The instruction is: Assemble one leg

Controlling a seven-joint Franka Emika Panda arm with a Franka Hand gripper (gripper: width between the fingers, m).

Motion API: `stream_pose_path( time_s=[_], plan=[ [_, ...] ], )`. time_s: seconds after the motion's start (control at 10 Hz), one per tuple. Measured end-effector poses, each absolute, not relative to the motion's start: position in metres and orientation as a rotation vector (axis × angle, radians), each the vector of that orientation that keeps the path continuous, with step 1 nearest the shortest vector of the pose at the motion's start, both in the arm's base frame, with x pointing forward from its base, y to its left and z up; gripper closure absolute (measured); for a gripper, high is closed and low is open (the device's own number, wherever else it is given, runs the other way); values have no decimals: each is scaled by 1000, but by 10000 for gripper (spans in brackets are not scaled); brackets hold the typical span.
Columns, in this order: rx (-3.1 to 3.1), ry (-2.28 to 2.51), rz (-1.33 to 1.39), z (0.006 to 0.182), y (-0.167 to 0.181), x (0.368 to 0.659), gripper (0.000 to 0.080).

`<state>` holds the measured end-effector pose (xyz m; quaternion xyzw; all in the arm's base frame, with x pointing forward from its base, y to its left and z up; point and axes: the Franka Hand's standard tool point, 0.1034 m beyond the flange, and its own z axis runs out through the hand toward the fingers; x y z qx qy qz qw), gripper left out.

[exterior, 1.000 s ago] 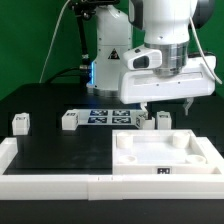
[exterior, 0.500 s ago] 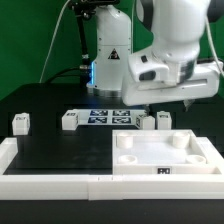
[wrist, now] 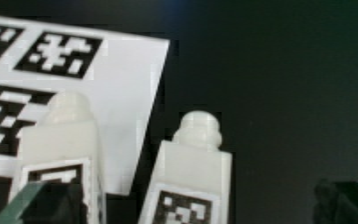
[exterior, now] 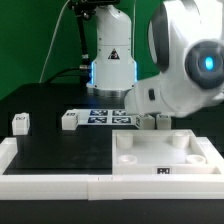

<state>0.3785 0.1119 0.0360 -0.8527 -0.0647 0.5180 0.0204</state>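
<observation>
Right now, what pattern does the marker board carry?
Black-and-white square tags on the white marker board, clearest in the wrist view.

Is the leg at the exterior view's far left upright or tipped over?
Upright: the leg stands on its end, tagged face toward the camera.

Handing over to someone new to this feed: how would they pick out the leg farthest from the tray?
Start at the big white tray at the exterior view's right and cross the black table leftward, past the marker board. The leg stands alone near the table's left edge. Its nearest look-alike stands close beside the marker board; this one stands well apart from it.
</observation>
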Motion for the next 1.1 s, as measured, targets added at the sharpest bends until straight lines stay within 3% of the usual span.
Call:
stream_pose_path(
  time_s=[0.1,1.1],
  plan=[
    [-2568,-206,1722,33,113,380,150],
    [-2566,-314,1745,26,114,366,150]
  ],
)
